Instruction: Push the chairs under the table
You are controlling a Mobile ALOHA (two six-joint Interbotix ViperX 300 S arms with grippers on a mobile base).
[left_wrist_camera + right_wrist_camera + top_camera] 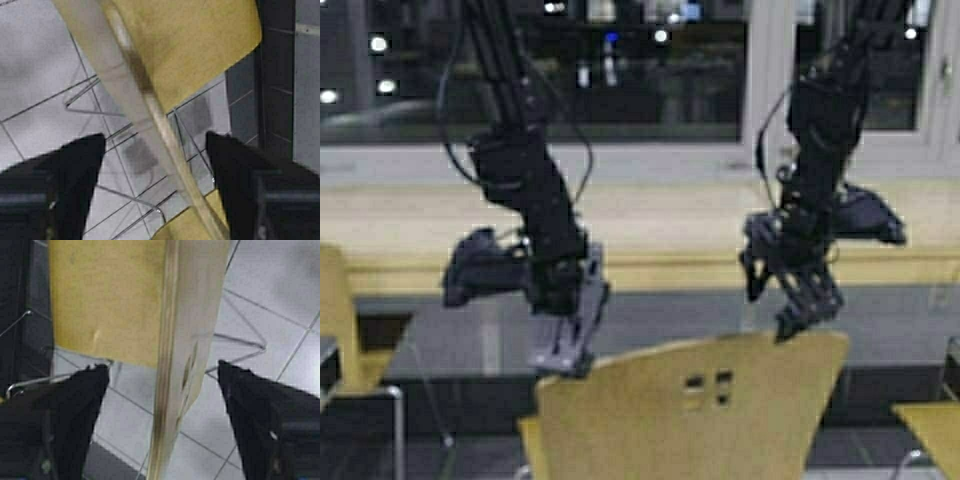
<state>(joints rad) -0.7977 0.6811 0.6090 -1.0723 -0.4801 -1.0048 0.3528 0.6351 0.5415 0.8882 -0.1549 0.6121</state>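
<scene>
Chair (pixel 690 415) backrest nearest, top edge running left-right; left gripper (pixel 565 355) and right gripper (pixel 798 318) both released, straddling it; table (pixel 650 268) lies beyond.

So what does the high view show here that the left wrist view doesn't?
Only the high view shows the table, the window behind it, both arms, the right claw at the chair back's top edge, and another chair at far left. Only the left wrist view shows the floor tiles and chrome legs up close. Both show the left claw, open astride that back's edge.
</scene>
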